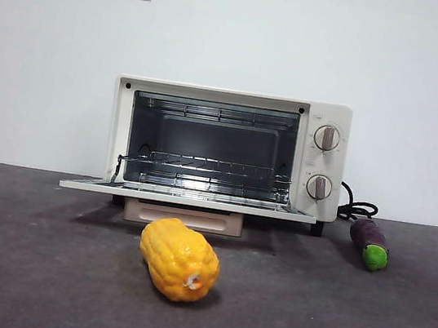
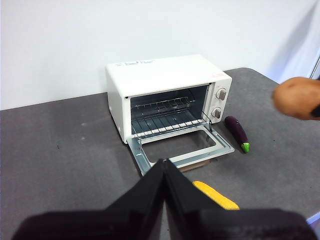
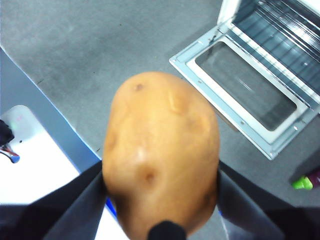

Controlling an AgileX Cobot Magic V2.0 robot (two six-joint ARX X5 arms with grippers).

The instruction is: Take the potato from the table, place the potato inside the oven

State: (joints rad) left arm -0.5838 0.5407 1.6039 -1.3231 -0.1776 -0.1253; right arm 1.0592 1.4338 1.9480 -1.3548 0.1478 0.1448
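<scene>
A brownish-orange potato [image 3: 160, 145] fills the right wrist view, and my right gripper [image 3: 161, 172] is shut on it, one black jaw on each side. It hangs above the table [image 3: 100, 60] near the table's edge, some way in front of the oven. The left wrist view catches the same potato [image 2: 298, 97] high at the side, off to the right of the oven [image 2: 160, 72]. The cream-white oven [image 1: 324, 159] stands at the back with its glass door [image 3: 245, 85] folded down flat and the wire rack bare. My left gripper [image 2: 164, 167] is shut and empty, well in front of the oven.
A bumpy yellow corn cob [image 1: 178, 259] lies on the table [image 1: 38, 269] just in front of the open door. A purple eggplant [image 1: 370, 243] with a green tip lies right of the oven, by the black cord [image 1: 356, 209]. Neither arm shows in the front view.
</scene>
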